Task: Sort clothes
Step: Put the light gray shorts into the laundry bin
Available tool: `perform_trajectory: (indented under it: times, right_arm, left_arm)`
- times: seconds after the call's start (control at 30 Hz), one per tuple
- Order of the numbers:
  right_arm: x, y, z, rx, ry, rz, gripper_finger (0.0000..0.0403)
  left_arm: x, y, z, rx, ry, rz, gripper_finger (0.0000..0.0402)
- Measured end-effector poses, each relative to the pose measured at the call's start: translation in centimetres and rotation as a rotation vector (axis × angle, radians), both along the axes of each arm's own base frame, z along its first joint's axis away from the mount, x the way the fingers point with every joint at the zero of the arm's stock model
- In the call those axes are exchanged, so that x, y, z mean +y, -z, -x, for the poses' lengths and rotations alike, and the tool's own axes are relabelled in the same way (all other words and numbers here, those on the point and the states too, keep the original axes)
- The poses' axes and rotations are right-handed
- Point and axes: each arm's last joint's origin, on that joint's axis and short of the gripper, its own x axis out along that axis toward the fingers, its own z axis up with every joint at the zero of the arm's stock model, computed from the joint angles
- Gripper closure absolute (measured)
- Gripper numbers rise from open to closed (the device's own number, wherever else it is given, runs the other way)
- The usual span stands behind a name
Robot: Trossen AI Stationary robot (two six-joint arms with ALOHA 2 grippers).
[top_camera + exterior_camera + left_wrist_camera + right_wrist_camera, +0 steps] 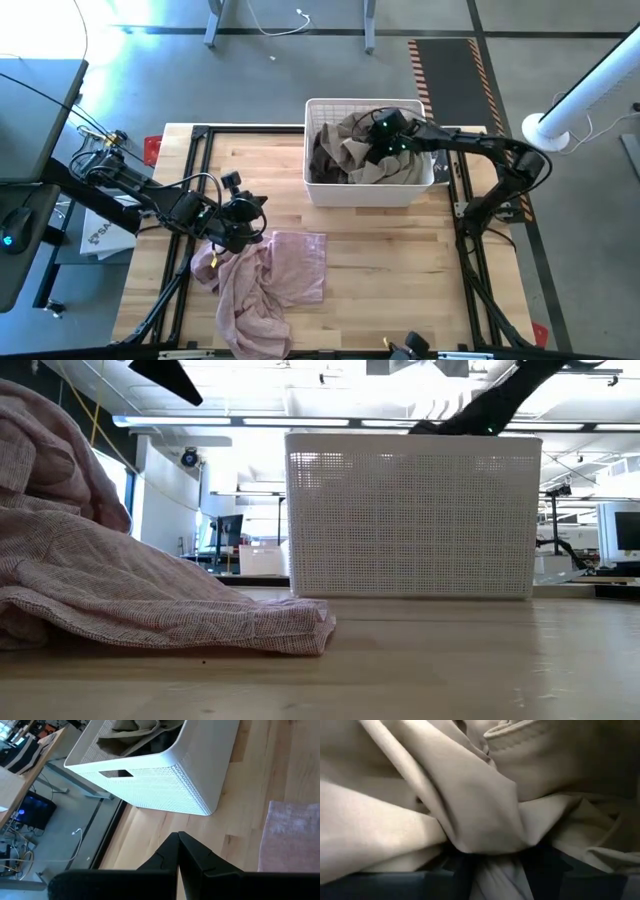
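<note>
A white lattice basket (318, 192) stands at the far middle of the table; it also shows in the low view (410, 520) and the left wrist view (165, 785). In it lie a beige-khaki garment (352, 150) and a black one (324, 160). My right gripper (380, 138) reaches down into the basket and is shut on the beige garment (470, 810). A light pink garment (268, 285) lies crumpled on the table's near left, also in the low view (120, 580). My left gripper (256, 212) is shut and empty, above the pink garment's far edge. My right gripper pinches a bunched fold of the beige-khaki garment (490, 847) between its two fingers (542, 867), several layers gathered together. It comes from above, slanting in from the table's right side. The garment lies in the basket on the other clothes.
Bare wood lies to the right of the pink garment (295, 835) and in front of the basket. Black frame rails (195, 180) run along the table's left and right sides. The black garment is partly in view in the basket.
</note>
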Motion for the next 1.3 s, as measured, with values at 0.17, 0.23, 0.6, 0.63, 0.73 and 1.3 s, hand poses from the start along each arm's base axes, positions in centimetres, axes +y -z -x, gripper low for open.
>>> perform_trajectory:
  times: [0.17, 0.23, 0.6, 0.63, 0.73, 1.3]
  right_arm:
    - [0.3, -6.5, -0.4, 0.050, -0.015, -0.037, 0.0254]
    - [0.9, -10.1, -0.6, 0.026, -0.015, -0.033, 0.0254]
    - [4.1, -15.0, -4.7, -0.310, -0.164, 0.175, 0.0254]
    - [3.8, -13.8, -5.1, -0.308, -0.164, 0.146, 0.0254]
    - [2.7, -9.0, -6.1, -0.231, -0.111, 0.063, 0.0254]
    - [5.6, -7.6, -5.6, -0.163, -0.104, 0.149, 0.0254]
  left_arm:
    - [0.1, 0.0, 0.0, -0.002, -0.007, -0.001, 0.0401]
    - [0.1, 0.0, -0.1, -0.002, -0.007, -0.001, 0.0401]
    - [0.1, 0.0, -0.1, -0.030, -0.025, 0.039, 0.0401]
    - [0.1, 0.0, -0.1, -0.031, -0.025, 0.040, 0.0401]
    - [0.0, -0.1, -0.2, -0.048, -0.024, 0.049, 0.0401]
    - [0.0, -0.1, -0.3, -0.052, -0.023, 0.050, 0.0401]
